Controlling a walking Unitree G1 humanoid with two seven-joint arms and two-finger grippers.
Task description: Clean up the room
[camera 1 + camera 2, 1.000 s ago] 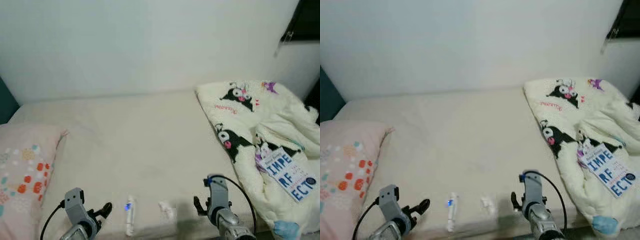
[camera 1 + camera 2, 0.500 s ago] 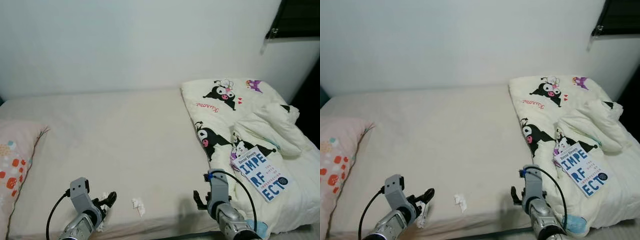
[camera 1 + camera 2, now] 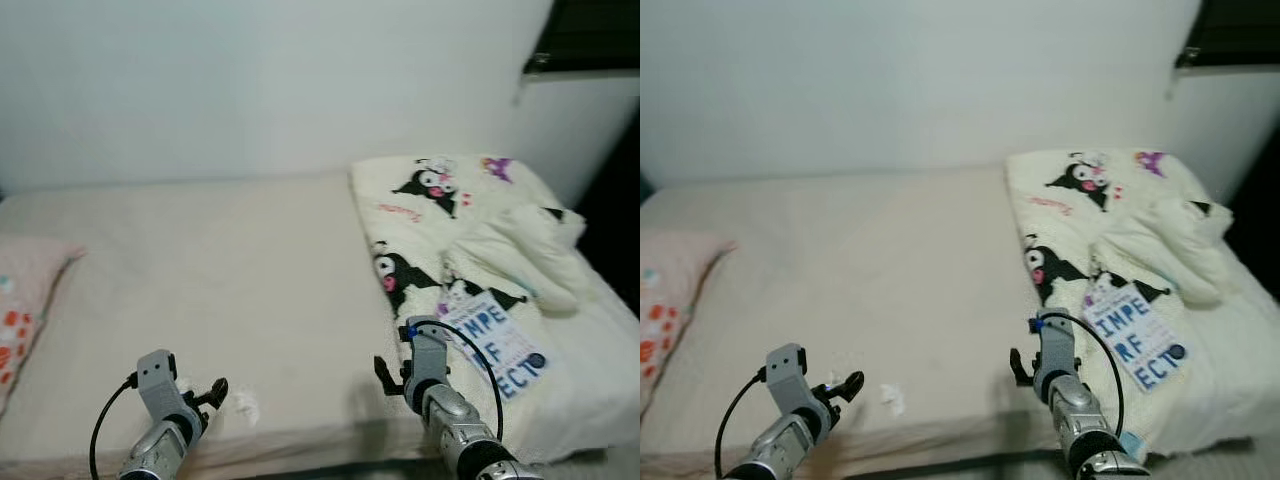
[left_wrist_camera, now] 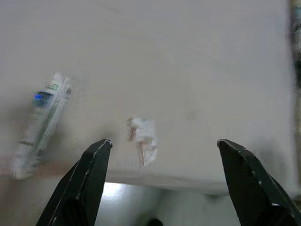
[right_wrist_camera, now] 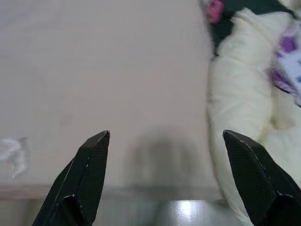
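- Two grippers low at the bed's (image 3: 250, 290) near edge, both w/ jaws released, nothing between them.
- Left gripper (image 3: 212, 392) hovers over the near edge toward the bed's left; crumpled tissue (image 3: 243, 406) lies on the sheet just beside it, not touching.
- Left wrist view: same tissue sits between the spread fingers (image 4: 84, 181), close to the mattress edge; a white tube w/ blue label (image 4: 41, 117) lies near it on the sheet, blurry.
- Right gripper (image 3: 383, 374) hangs over the near edge toward the bed's right, just beside the comforter (image 3: 470, 260).
- Right wrist view: bare sheet between the fingers (image 5: 87, 174), comforter bulging on one side.
- Comforter: cream w/ black cartoon figures, heaped over the bed's right end, back edge to front.
- Book (image 3: 495, 340), white cover w/ big blue letters, lies on the comforter near the front right corner, tilted.
- Pink pillow w/ orange dots (image 3: 20, 310) at the left edge.
- White wall (image 3: 270, 80) behind the far edge; dark window (image 3: 590, 35) upper right.
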